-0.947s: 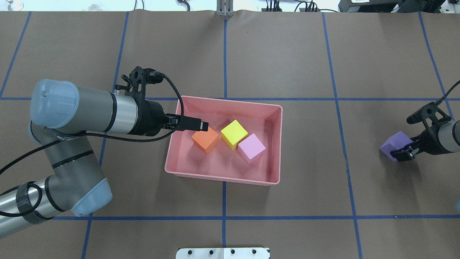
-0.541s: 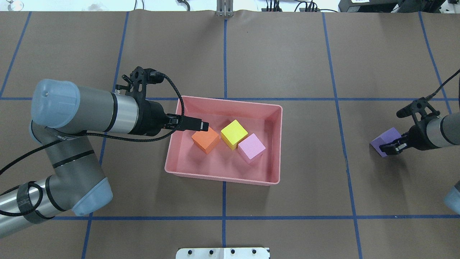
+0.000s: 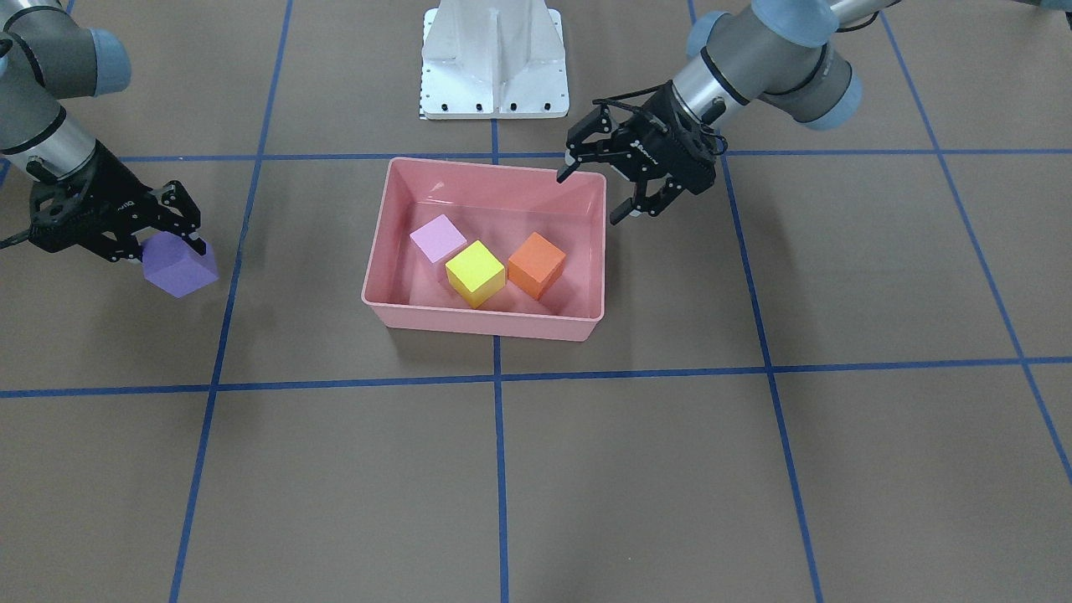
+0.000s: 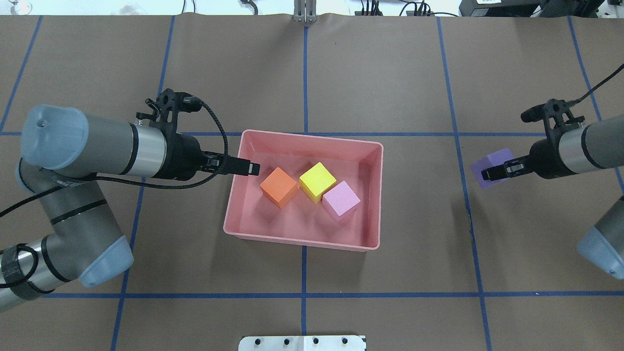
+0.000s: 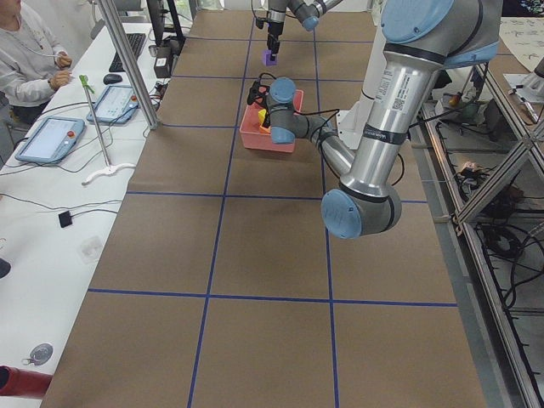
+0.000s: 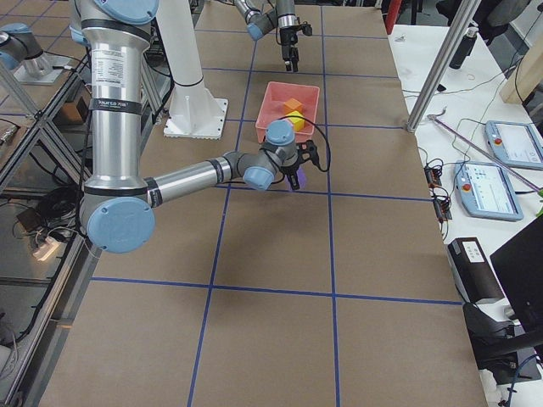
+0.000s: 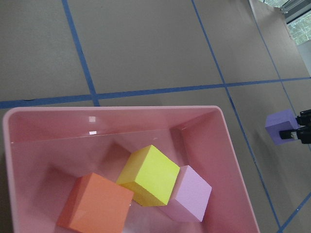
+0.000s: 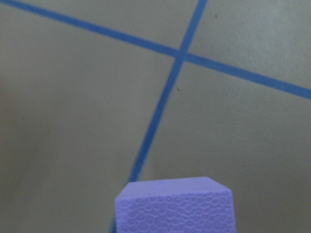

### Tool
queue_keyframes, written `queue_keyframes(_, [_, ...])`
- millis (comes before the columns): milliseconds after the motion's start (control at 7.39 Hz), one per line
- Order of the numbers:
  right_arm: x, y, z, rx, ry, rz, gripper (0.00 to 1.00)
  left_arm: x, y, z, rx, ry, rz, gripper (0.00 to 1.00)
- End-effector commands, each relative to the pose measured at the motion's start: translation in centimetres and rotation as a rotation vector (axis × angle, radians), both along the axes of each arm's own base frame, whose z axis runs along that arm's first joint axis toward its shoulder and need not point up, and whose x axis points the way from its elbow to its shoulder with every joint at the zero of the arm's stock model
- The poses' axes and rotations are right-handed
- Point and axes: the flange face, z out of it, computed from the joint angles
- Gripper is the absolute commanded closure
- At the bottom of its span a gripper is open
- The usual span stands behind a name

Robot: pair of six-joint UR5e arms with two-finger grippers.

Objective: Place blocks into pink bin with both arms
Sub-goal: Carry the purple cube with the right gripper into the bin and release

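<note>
The pink bin [image 4: 302, 240] sits mid-table and holds three blocks in a row: orange [image 4: 279, 187], yellow [image 4: 317, 181] and light pink [image 4: 341, 200]. My left gripper [image 4: 243, 167] hangs open and empty over the bin's left wall; the front-facing view shows the left gripper [image 3: 593, 194] with its fingers spread beside the bin [image 3: 486, 322]. Well right of the bin, my right gripper [image 4: 492, 173] is shut on the purple block [image 4: 495, 160], held above the table. The purple block [image 8: 175, 211] fills the bottom of the right wrist view.
Blue tape lines cross the brown table cover. The white base column [image 3: 494, 59] stands behind the bin on the robot's side. A side table with tablets [image 5: 51, 140] and a seated person [image 5: 25, 59] runs along the far edge.
My left gripper has pulled back leftward from above the orange block to the bin's left wall. My right gripper has carried the purple block leftward, toward the bin.
</note>
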Motion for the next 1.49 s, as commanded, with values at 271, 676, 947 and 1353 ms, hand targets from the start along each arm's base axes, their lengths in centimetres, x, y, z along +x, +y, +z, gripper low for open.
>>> queue_keyframes(271, [-5.5, -2.8, -17.9, -0.211, -0.025, 0.143, 0.75, -10.8, -3.9, 12.5, 0.199, -0.274, 0.058, 0.0])
queue_keyframes(676, [-13.5, 1.6, -24.6, -0.298, -0.028, 0.273, 0.64, -19.5, -6.8, 22.5, 0.326, -0.416, 0.106, 0.0])
queue_keyframes(947, [-19.5, 6.6, -29.1, -0.335, -0.027, 0.344, 0.58, -23.9, -9.2, 28.1, 0.354, -0.452, 0.14, 0.0])
queue_keyframes(1353, [-25.8, 11.0, -32.9, -0.334, 0.001, 0.42, 0.07, -24.5, -9.2, 28.4, 0.345, -0.447, 0.139, 0.0])
